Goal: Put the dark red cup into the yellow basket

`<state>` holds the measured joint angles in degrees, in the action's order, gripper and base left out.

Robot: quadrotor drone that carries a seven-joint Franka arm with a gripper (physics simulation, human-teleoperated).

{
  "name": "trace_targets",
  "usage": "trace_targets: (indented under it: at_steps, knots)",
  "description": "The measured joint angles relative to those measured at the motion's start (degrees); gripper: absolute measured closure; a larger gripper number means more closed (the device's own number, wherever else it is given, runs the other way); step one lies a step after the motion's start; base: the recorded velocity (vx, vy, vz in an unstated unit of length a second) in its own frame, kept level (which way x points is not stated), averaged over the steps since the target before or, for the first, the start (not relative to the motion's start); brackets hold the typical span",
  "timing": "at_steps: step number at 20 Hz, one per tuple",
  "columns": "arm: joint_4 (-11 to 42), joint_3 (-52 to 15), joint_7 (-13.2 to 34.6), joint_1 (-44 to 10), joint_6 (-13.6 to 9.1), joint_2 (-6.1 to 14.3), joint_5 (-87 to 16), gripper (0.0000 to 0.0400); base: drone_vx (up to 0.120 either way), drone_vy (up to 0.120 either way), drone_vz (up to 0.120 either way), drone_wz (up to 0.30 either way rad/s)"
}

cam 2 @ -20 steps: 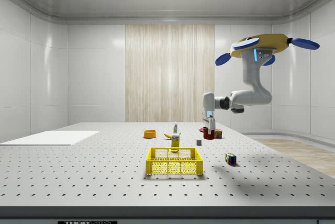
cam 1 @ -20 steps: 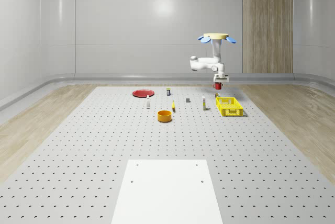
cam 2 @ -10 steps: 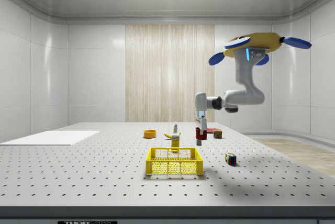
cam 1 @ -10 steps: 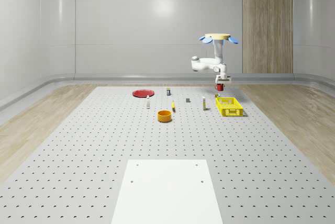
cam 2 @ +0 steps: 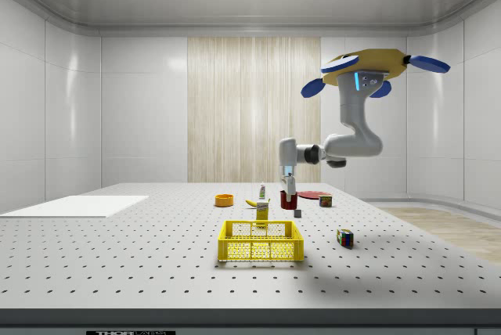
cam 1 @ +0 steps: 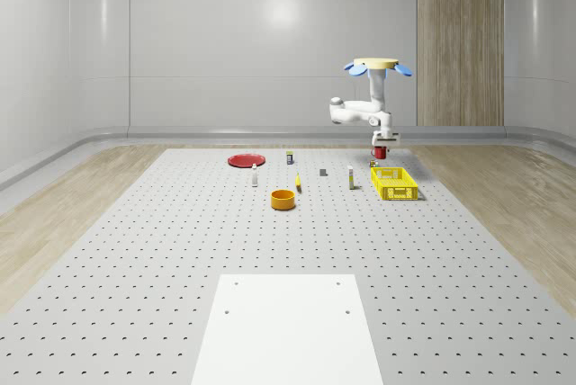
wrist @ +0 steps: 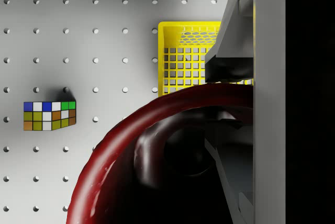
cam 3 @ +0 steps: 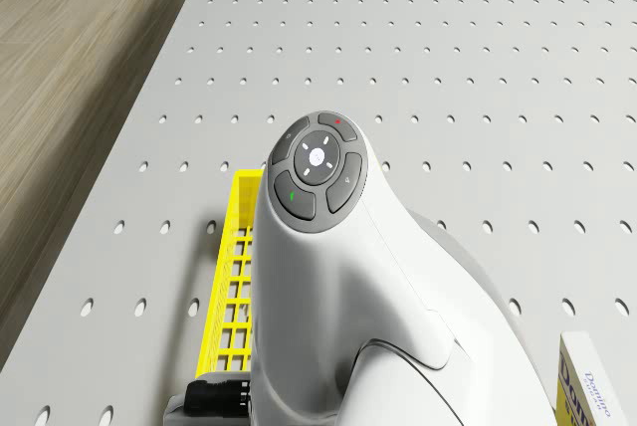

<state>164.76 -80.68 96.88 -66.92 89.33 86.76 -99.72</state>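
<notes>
In the whole-scene view the drone (cam 1: 378, 66) hovers above the far end of the yellow basket (cam 1: 394, 183). Its arm hangs down, and the gripper (cam 1: 382, 144) carries the dark red cup (cam 1: 381, 150) in the air, a little beyond the basket's far rim.

In the side view the cup (cam 2: 287, 199) is well above the table (cam 2: 141, 264), behind the basket (cam 2: 260, 242), and the gripper (cam 2: 288, 186) is just over it. A cube with coloured squares (cam 2: 344, 237) lies on the table toward the side view's right of the basket.

In the drone view the arm covers most of the basket (cam 3: 231, 287) below it.

In the wrist view the jaws are closed on the rim of the cup (wrist: 157, 166); one finger (wrist: 230, 67) is against the rim. The basket (wrist: 183, 62) is ahead, and the cube (wrist: 49, 115) is to one side.

I judge the step to be the carry toward the basket (not yet the release). To do it well, the cup should be brought over the middle of the basket, lowered inside the walls, and only then let go, so it will not tip or bounce out.
</notes>
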Motion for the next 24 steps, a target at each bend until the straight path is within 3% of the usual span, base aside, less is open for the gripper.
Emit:
trace_targets:
  at_steps: [3, 8, 15, 24]
  knots:
    - [-0.01, -0.04, 0.04, -0.04, 0.24, 0.26, 0.10, 0.0300, 0.120, 0.067, 0.000, 0.000]
    - [-0.02, -0.09, 0.09, -0.11, 0.62, 0.66, 0.26, 0.0300, 0.120, 0.000, -0.112, 0.000]
    - [-0.04, -0.17, 0.16, -0.20, 1.09, 1.17, 0.46, 0.0300, 0.120, 0.057, 0.000, 0.000]
    - [-0.06, -0.24, 0.23, -0.30, 1.62, 1.74, 0.69, 0.0300, 0.120, 0.000, -0.102, 0.000]
